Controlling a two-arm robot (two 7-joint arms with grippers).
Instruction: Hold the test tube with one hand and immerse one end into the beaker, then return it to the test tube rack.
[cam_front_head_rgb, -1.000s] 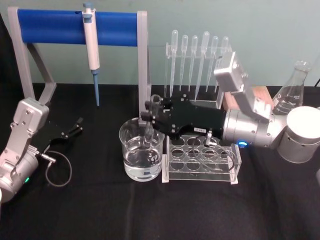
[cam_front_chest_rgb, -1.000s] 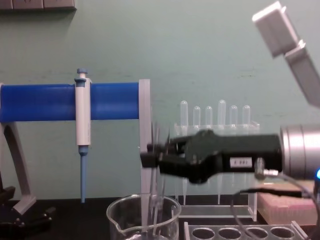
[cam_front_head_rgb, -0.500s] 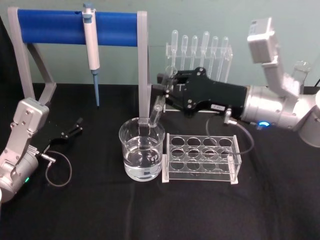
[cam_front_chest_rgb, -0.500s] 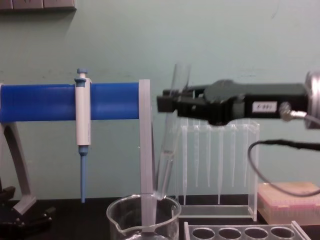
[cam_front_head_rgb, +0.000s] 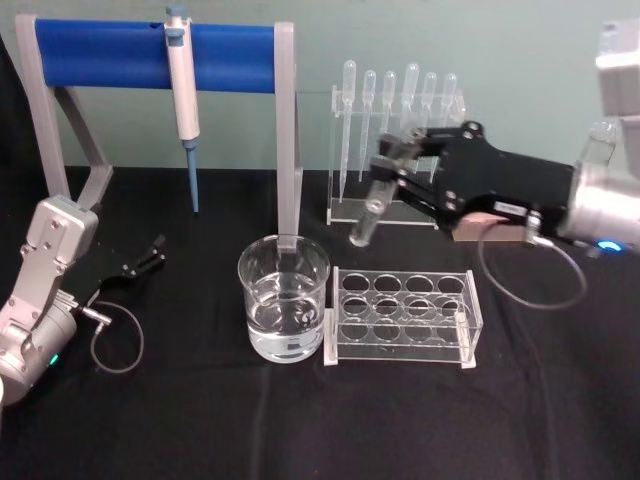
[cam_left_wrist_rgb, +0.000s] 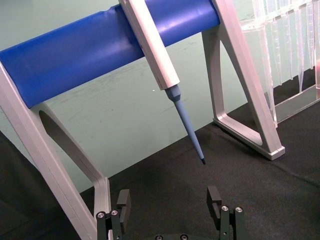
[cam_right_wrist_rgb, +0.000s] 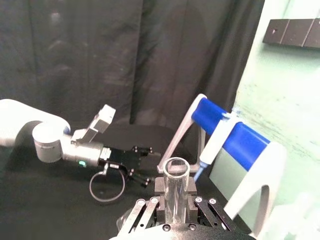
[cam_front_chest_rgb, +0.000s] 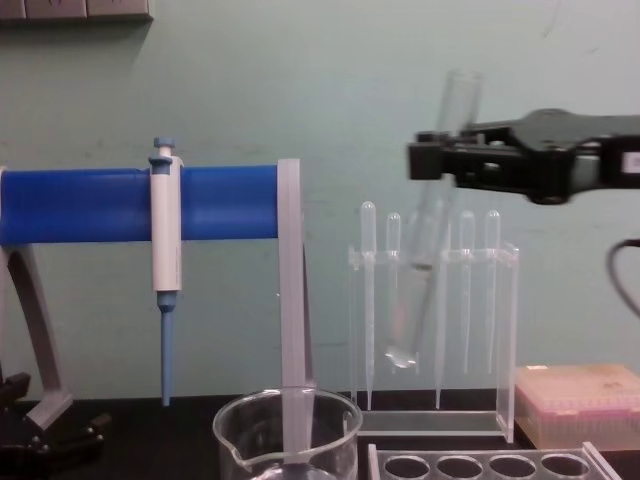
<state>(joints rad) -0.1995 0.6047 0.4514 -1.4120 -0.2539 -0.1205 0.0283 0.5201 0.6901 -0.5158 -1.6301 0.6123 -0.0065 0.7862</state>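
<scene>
A clear glass test tube (cam_front_head_rgb: 375, 200) hangs in the air, tilted, its rounded bottom lowest, above and behind a clear acrylic tube rack (cam_front_head_rgb: 403, 318) and in front of a stand of thin plastic pipettes (cam_front_head_rgb: 398, 100). The right gripper (cam_front_head_rgb: 398, 165) has its black jaws closed around the tube near the open rim, reaching in from the right. The beaker (cam_front_head_rgb: 284, 311), partly filled with clear liquid, stands on the black table (cam_front_head_rgb: 200, 420) lower and to the left, well apart from the tube. The tube looks light, stiff, smooth and breakable, likely wet below, so a gentle hold near the rim suits it. The left gripper (cam_left_wrist_rgb: 167, 212) rests parked at the table's left, its fingers spread and empty, near a blue-barred stand (cam_front_head_rgb: 150, 55) holding a pipettor (cam_front_head_rgb: 182, 95).
</scene>
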